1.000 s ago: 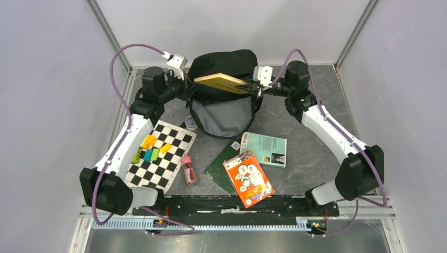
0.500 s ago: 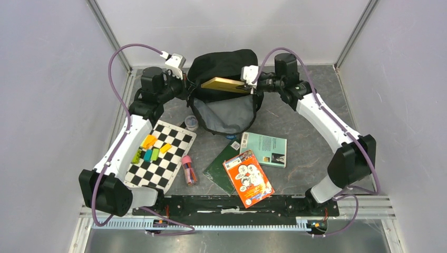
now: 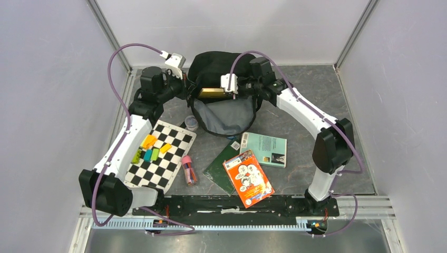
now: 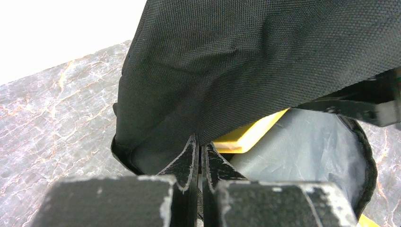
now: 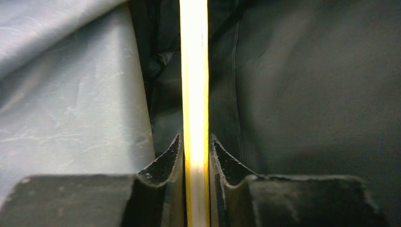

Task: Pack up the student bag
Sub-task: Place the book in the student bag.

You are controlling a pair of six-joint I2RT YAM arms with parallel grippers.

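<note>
While the left gripper (image 4: 200, 158) pinches the rim of the black bag (image 3: 224, 62) at the far end of the table (image 3: 300, 113), jaws tight on the fabric, the right gripper (image 5: 195, 149) clamps a thin yellow board (image 5: 194, 71) edge-on, inside the bag's grey-lined mouth. Books (image 3: 248, 178) lie nearer the arms.

student bag (image 3: 224, 63): far edge of the table (image 3: 348, 89), middle
flat board (image 3: 211, 93): in the bag's mouth
chessboard (image 3: 169, 163): near left, blocks (image 3: 151, 148) on it
cup (image 3: 191, 123): between chessboard and bag
books (image 3: 265, 149): before the bag
</note>
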